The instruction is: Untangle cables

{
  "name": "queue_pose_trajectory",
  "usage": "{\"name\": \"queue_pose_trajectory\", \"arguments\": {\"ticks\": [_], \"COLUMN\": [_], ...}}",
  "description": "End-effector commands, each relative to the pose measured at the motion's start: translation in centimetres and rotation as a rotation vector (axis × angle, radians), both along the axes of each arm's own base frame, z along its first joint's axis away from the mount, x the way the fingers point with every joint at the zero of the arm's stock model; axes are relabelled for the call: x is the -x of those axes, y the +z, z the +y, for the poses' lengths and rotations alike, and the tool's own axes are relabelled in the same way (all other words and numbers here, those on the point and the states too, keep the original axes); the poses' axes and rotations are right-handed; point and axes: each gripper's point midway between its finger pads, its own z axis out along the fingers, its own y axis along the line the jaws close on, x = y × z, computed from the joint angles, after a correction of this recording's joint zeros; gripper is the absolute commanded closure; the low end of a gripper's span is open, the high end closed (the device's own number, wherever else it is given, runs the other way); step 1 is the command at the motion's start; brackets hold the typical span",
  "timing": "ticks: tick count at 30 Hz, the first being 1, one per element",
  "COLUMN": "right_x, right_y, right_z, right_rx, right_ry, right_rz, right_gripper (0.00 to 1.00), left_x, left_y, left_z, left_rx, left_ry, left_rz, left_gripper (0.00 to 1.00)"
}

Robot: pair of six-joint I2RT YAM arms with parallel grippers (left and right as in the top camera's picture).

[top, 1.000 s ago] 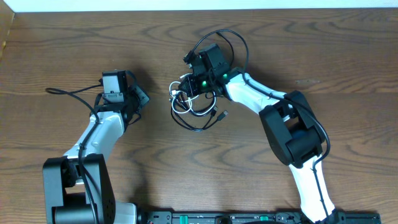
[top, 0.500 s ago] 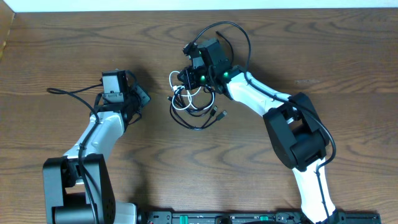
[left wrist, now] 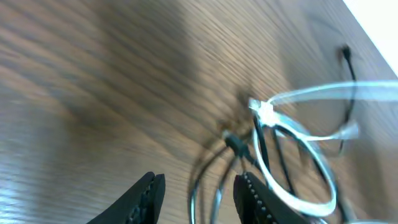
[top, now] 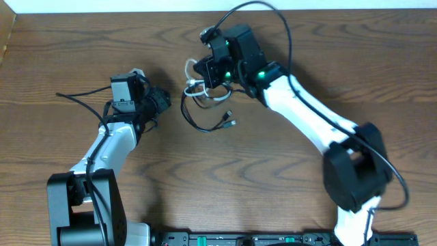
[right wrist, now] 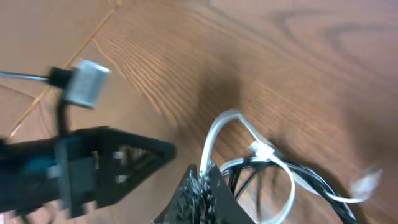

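The right claw is pinching shut on the tangled cables, which are sitting toward 12 o'clock on the table, their slack trailing toward 6 o'clock. The left claw is standing partly open and holding nothing, at 9 o'clock from the cables, close beside them.

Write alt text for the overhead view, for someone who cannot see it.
The right arm's tool is shut on a tangle of white and black cables near the far middle of a wooden table. The left tool stands open just left of the tangle, not touching it.
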Motion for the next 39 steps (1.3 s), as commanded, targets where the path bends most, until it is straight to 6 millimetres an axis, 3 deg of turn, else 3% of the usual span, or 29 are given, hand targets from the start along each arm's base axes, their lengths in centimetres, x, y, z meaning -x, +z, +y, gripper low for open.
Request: {"name": "queue_pose_trajectory", "arguments": {"ticks": [1,12,17,24,26,28,30,33,35,39], "right_x": [0.5,1.0,1.1,1.5,1.4,1.0,0.3,-0.9,-1.4,-2.2], "right_y": [3.9,11.4,12.1,9.5,8.2,6.9,5.5,3.2,1.5,-1.7], "right_z": [-0.7,-5.4,-5.8,-6.1,-6.3,-7.0,-8.0,-9.5,-9.8,-10.0], "right_rx": [0.029,0.131,0.171,0.240,0.270,0.298,0.314,0.330,0.327,0.274], "right_ry": [0.003,-0.221,-0.293,-0.277,-0.277,-0.291,-0.322,-0.360,-0.337,-0.264], "right_rz": [-0.130,-0.319,-0.358,-0.292,-0.264,-0.231,-0.184,-0.109,-0.060,0.051], "right_gripper": [0.99,0.99,0.99,0.99,0.89,0.69,0.60,0.53,0.45,0.39], "left_x": [-0.5,-0.5,-0.5,-0.4,-0.4,-0.4,-0.4,-0.4,-0.4,-0.4], "left_y": [1.6,1.6,1.6,1.7,1.7,1.7,1.7,1.6,1.6,1.6], "left_z": [-1.1,-1.1,-1.2,-1.4,-1.4,-1.4,-1.4,-1.4,-1.4,-1.4], "left_rx": [0.017,0.017,0.018,0.026,0.026,0.026,0.024,0.025,0.025,0.025], "left_ry": [-0.086,-0.086,-0.087,-0.103,-0.103,-0.103,-0.101,-0.101,-0.101,-0.101], "left_rz": [-0.056,-0.056,-0.055,-0.059,-0.059,-0.058,-0.057,-0.055,-0.055,-0.055], "left_gripper": [0.59,0.58,0.53,0.47,0.46,0.46,0.46,0.46,0.46,0.46]}}
